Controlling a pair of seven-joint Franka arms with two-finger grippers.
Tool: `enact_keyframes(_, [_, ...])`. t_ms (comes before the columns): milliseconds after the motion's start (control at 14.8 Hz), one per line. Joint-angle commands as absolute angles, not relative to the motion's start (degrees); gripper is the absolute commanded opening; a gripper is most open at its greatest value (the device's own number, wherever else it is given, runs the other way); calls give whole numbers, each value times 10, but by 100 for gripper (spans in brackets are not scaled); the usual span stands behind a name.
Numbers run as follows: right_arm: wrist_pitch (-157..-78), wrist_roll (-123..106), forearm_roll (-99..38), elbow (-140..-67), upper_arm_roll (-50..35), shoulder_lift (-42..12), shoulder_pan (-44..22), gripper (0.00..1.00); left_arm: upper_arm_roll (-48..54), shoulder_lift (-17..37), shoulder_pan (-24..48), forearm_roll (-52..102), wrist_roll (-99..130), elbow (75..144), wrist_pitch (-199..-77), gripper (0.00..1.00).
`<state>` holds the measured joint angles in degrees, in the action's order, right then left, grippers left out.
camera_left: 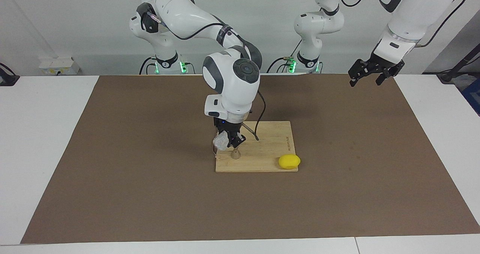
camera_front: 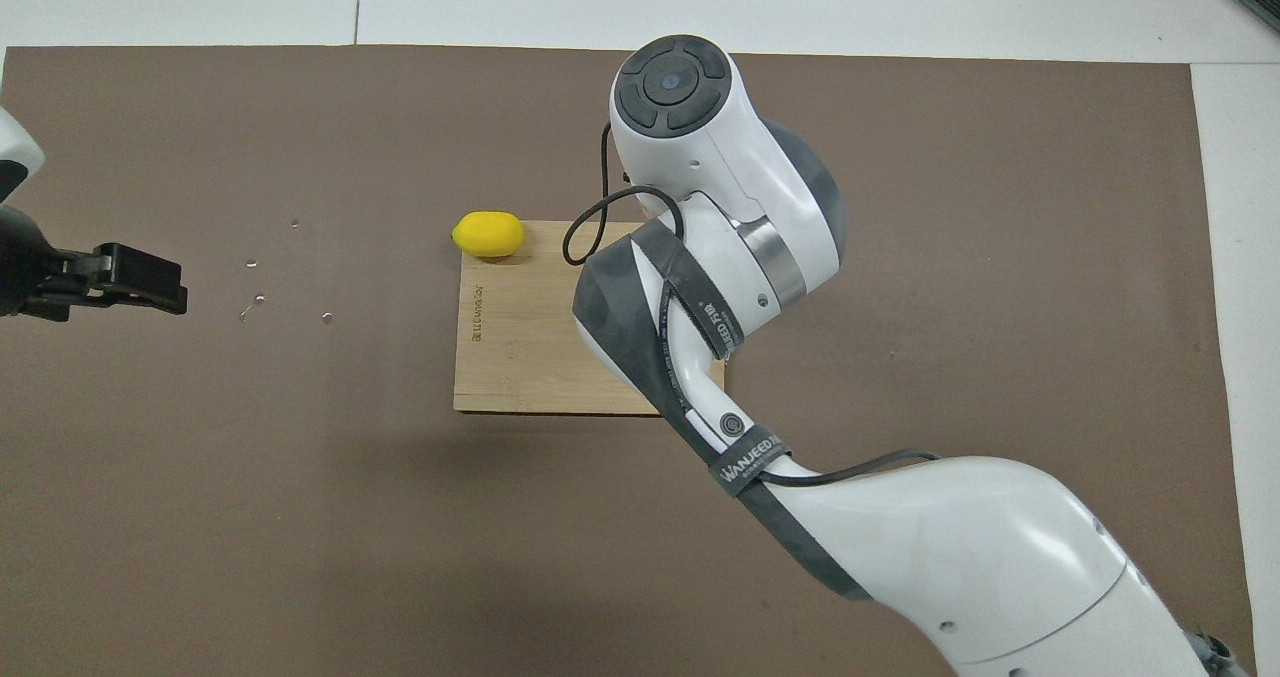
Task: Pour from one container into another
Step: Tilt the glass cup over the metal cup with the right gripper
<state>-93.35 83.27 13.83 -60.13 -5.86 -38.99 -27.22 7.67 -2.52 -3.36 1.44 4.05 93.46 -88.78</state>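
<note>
The white counter [camera_left: 45, 141] carries a wide brown mat [camera_left: 150, 194] that covers most of its top. The right arm [camera_front: 900, 517] reaches from its base out over the middle of the mat, its big white wrist bent so that the gripper points down at the wooden cutting board [camera_left: 270, 149]. In the overhead view this arm hides the part of the board under its wrist, so the grip reads only from the facing view. The left arm [camera_left: 408, 17] waits raised at its own end of the counter, with the left gripper [camera_left: 369, 77] hanging over that end of the mat, its fingers spread apart and holding nothing.

The cutting board [camera_front: 520, 347] lies flat in the middle of the mat. A yellow lemon [camera_left: 289, 161] sits at the board's corner farthest from the robots, toward the left arm's end.

The right gripper [camera_left: 229, 143] is clamped on the clear glass cup [camera_left: 221, 141], which it holds tilted in the air just above the board's corner toward the right arm's end. Directly under the gripper stands the small steel jigger [camera_left: 235, 155], upright on the board, only its lower part showing below the fingers. Whether the cup's rim touches the jigger cannot be told.

A few tiny pale specks [camera_front: 258, 299] lie on the mat near the left gripper.
</note>
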Motion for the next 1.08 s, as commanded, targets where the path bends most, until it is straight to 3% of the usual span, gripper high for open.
enact_keyframes(0, [-918, 814, 170, -581, -64, -397, -278, 0, 81, -34, -42, 17, 33, 943, -883, 100])
enact_keyframes(1012, [-917, 788, 205, -585, -64, -392, -290, 0, 81, -34, -42, 17, 33, 943, -883, 100])
